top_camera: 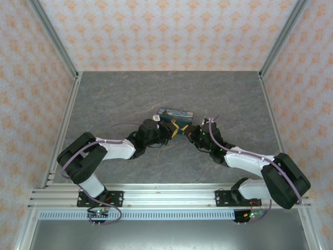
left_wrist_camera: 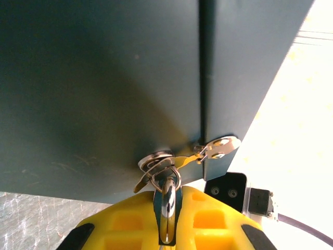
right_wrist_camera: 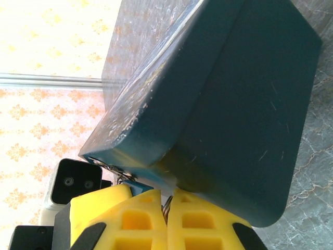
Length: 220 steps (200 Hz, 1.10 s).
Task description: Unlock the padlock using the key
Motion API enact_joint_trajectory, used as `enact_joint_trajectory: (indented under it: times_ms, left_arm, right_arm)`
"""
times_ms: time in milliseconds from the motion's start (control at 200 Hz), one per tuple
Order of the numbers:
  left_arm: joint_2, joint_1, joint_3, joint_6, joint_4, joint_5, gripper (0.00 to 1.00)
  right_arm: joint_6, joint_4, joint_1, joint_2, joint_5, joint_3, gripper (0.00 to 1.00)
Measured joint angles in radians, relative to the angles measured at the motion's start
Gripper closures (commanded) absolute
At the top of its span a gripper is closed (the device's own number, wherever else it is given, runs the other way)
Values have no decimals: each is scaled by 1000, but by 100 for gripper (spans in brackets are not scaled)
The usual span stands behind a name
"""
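From above, your left gripper (top_camera: pixel 171 130) and right gripper (top_camera: pixel 191 133) meet nose to nose at the near side of the painted box (top_camera: pixel 175 113), about the middle of the table (top_camera: pixel 114 99).

On the left wrist view, your yellow fingers (left_wrist_camera: pixel 208 221) are clenched on the padlock (left_wrist_camera: pixel 166 208). It is seen edge-on, with its shackle hooked at the latch (left_wrist_camera: pixel 218 147) on the box's edge.

On the right wrist view, the right claw is pressed closed on a thin metal sliver, which I take for the key (right_wrist_camera: pixel 167 207), just beside the padlock's blue corner. The keyhole is hidden, so guess its place with care. Line the key up with the lock's free end and push in gently. Then twist from the wrist while the left grip holds firm.
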Motion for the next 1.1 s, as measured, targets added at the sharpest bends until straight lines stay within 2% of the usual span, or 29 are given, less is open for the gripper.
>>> enact_joint_trajectory:
  times_ms: [1101]
  left_arm:
    - [14, -6, 10, 12, 12, -16, 100]
  right_arm:
    - [4, -82, -21, -7, -24, 43, 100]
